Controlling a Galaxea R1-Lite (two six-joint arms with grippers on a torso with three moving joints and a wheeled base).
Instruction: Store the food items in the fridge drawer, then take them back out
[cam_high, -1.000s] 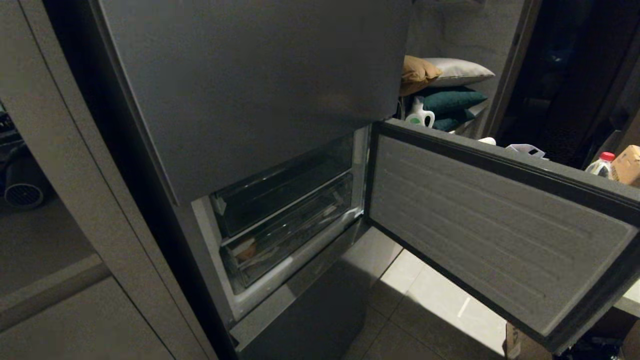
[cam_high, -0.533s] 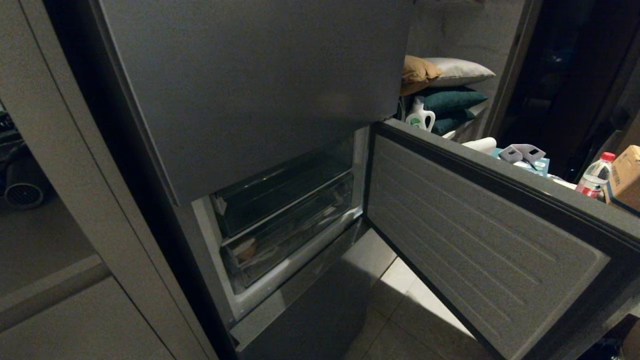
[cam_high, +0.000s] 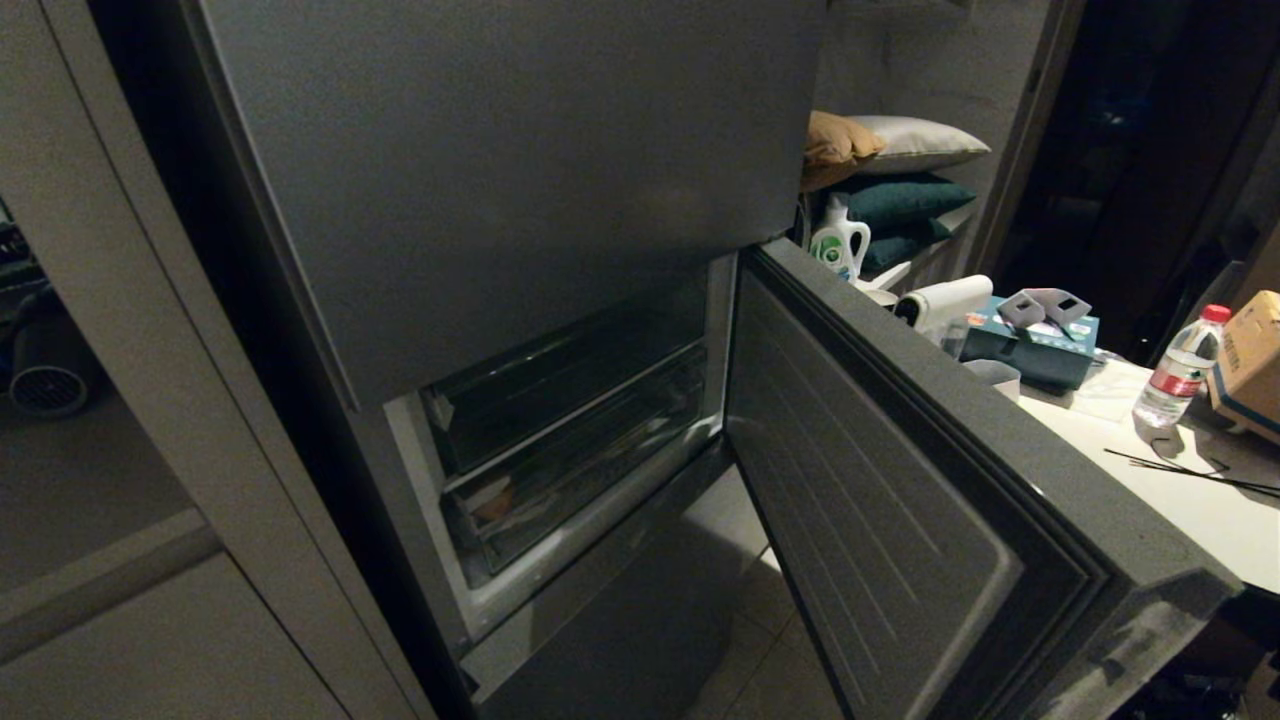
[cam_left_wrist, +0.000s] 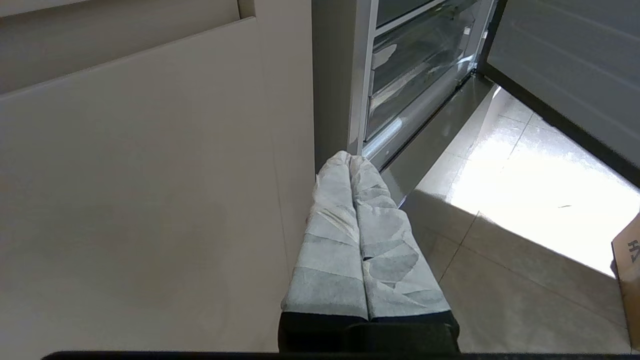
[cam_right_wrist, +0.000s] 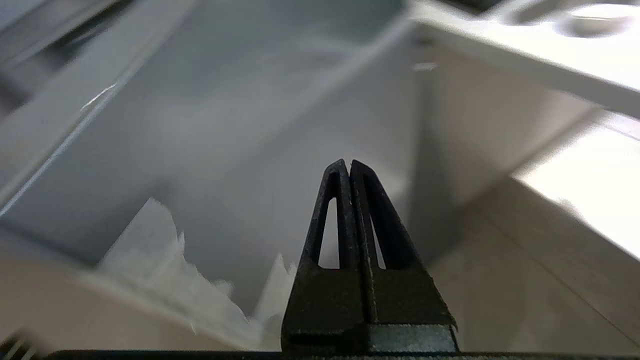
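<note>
Dim kitchen, pale tiled floor (cam_high: 800, 560); fridge door (cam_high: 900, 500) open; both end effectors pressed together.

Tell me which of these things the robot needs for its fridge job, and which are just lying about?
For the job:
- fridge drawer, closed
- tan food item seen through its clear front
- open fridge door

Just lying about:
- water bottle
- cushions
- detergent jug
- tissue box
- cardboard box
</note>
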